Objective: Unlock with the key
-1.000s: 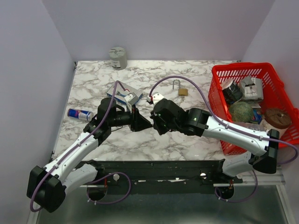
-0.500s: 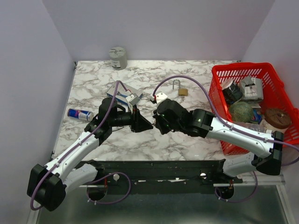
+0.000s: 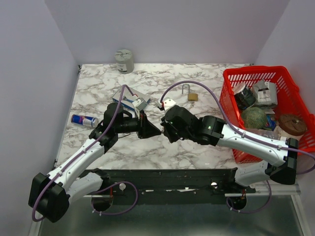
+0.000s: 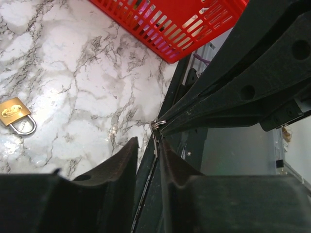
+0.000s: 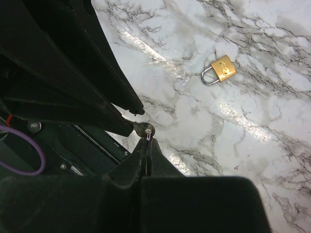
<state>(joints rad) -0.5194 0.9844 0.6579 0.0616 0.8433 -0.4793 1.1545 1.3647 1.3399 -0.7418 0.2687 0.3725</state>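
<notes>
One brass padlock [image 5: 223, 69], veined marble tabletop [image 5: 272, 121]

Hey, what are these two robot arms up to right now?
The two arms meet tip to tip over the middle of the marble table, with a small key between them. The right gripper is shut on the key. The left gripper has its fingers on either side of it, but whether they grip it is unclear. It looks like a handover or regrasp. The brass padlock lies farther back on the table, with nothing touching it.
</notes>
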